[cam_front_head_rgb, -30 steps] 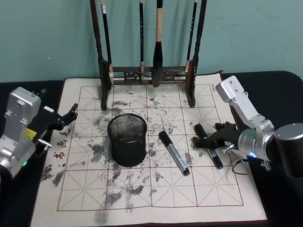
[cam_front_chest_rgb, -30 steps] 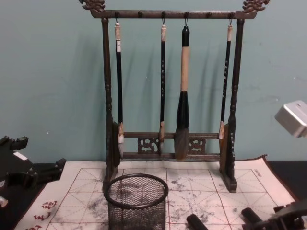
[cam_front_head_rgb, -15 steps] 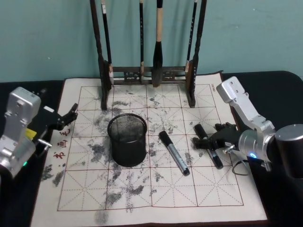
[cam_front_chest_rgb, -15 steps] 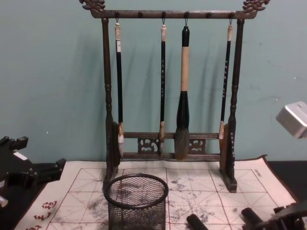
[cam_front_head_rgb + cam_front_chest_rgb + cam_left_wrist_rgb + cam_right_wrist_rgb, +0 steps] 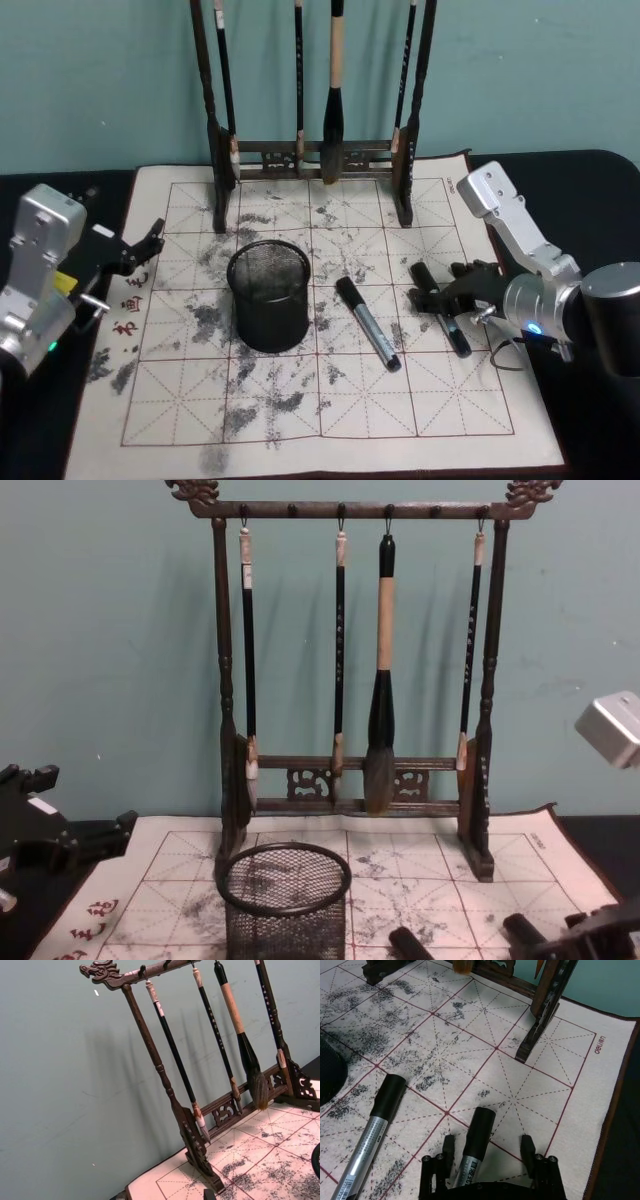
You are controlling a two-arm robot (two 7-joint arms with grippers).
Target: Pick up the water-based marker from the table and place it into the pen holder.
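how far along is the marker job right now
Done: nothing yet. The right marker and the other marker lie on the mat, and the holder looks empty. In hand: the right pincer is open, low over the right marker, one finger on each side. Left: close, lift, carry it to the holder and drop it in. The left pincer is parked at the mat's left edge.
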